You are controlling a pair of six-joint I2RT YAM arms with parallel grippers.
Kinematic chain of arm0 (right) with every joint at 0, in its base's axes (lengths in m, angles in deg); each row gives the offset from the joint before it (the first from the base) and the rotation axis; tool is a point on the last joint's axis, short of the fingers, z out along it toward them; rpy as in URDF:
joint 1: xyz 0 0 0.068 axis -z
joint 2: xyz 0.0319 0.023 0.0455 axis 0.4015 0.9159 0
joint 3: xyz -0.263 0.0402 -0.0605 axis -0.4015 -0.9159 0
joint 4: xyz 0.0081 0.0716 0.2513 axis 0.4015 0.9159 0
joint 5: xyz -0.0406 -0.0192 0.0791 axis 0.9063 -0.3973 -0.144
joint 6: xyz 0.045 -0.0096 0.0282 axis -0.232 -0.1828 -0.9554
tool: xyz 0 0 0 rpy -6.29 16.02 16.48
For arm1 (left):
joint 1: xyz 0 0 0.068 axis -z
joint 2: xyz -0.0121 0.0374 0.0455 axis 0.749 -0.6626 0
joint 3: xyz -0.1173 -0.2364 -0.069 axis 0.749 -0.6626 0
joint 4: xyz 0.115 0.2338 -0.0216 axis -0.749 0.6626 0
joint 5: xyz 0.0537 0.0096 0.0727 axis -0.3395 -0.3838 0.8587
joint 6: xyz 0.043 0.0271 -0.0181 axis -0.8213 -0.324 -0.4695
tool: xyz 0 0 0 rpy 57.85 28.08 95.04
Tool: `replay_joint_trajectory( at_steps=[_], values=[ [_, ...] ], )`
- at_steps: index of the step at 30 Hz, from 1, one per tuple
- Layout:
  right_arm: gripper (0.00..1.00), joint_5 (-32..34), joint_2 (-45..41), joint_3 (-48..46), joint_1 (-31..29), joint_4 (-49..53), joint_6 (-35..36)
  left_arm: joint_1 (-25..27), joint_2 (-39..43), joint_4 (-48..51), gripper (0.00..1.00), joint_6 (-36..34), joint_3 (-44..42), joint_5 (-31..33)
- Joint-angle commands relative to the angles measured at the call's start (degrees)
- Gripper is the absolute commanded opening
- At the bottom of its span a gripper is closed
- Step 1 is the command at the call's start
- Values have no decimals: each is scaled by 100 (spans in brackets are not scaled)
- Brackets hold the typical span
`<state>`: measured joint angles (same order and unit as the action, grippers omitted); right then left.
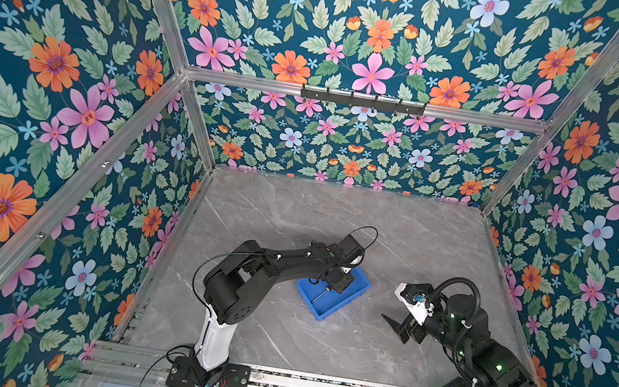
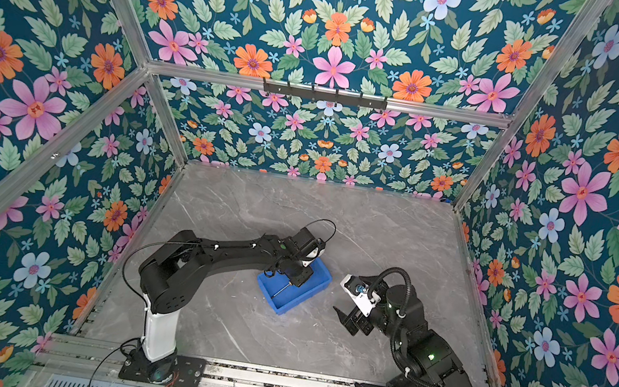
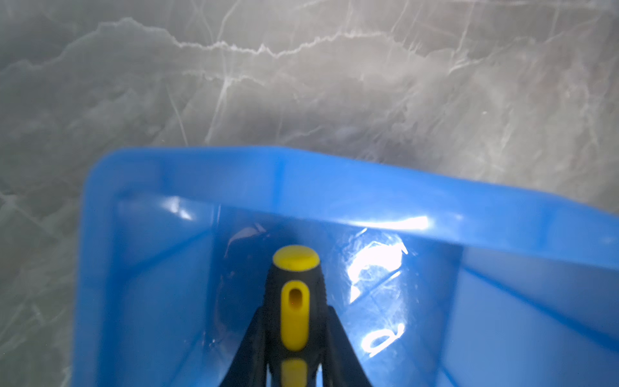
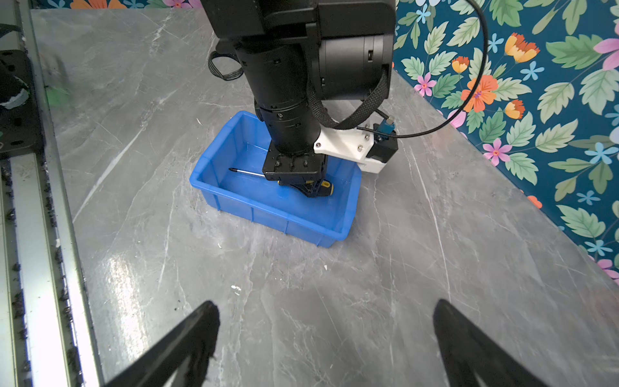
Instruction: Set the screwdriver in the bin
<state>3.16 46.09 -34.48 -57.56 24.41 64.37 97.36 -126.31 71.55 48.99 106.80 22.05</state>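
The screwdriver is held low inside the bin, lying nearly level. Its long axis runs roughly along the bin's long side, a little askew. In both top views the thin silver shaft is seen pointing toward the near-left end of the bin. The handle end is turned toward the far-right end and is hidden under the left gripper. In the left wrist view the yellow cap of the handle is faced toward a short wall of the bin.

The left gripper is closed down tight on the yellow-and-black handle, with one black finger pressed against each side of it. The wrist is lowered straight down into the bin. Whether the screwdriver touches the bin floor cannot be told.

The right gripper is held with its jaws spread wide and nothing between them. It is kept above the grey marble table, off to the right and well apart from the bin. The bin itself is set on the table near the middle, turned at an angle to the table's edges.
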Motion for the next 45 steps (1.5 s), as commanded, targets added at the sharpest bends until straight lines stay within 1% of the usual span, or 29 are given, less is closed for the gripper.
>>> replay_joint_trajectory(
  at_steps=[1,3,6,10,13,14,15,16,18,19,23,26,31,34,37,42,45],
  values=[
    [99,-97,-15,10,-1,-22,71,10,38,-147,27,45,-24,24],
    [99,-102,-18,34,-3,-2,87,18,108,-148,39,28,-64,55],
    [99,-80,-8,44,-4,-4,106,32,260,-138,52,19,-113,119],
    [99,44,21,-15,-4,-198,1,62,589,-154,62,-16,-132,165],
    [99,140,-5,-121,-1,-500,-159,62,973,-262,72,-49,-179,180],
    [99,177,-7,-158,-4,-611,-207,61,1114,-329,74,-59,-200,227],
    [99,207,-9,-183,5,-706,-259,62,1258,-394,79,-77,-211,298],
    [99,221,-2,-204,24,-808,-315,62,1376,-466,81,-86,-220,367],
    [99,273,32,-245,85,-1050,-509,62,1659,-724,89,-95,-268,597],
    [99,297,67,-253,127,-1172,-590,58,1766,-871,91,-119,-301,706],
    [99,241,199,-257,348,-1665,-888,54,2215,-1407,94,-252,-486,1158],
    [99,163,329,-275,516,-2064,-1184,38,2600,-1918,94,-466,-796,1443],
    [99,-1,600,-358,1054,-2759,-1985,-156,3239,-2671,95,-601,-1473,1647],
    [99,57,764,-406,1429,-3025,-2288,-354,3572,-2998,99,-678,-1935,1855],
    [99,213,928,-517,1740,-3308,-2388,-762,3883,-3382,99,-661,-2512,1945],
    [99,484,1287,-862,2282,-3948,-2452,-1938,4415,-4189,99,-480,-3717,1805],
    [99,696,1490,-1146,2595,-4271,-2486,-2550,4750,-4902,99,-648,-4559,1822]
  ],
)
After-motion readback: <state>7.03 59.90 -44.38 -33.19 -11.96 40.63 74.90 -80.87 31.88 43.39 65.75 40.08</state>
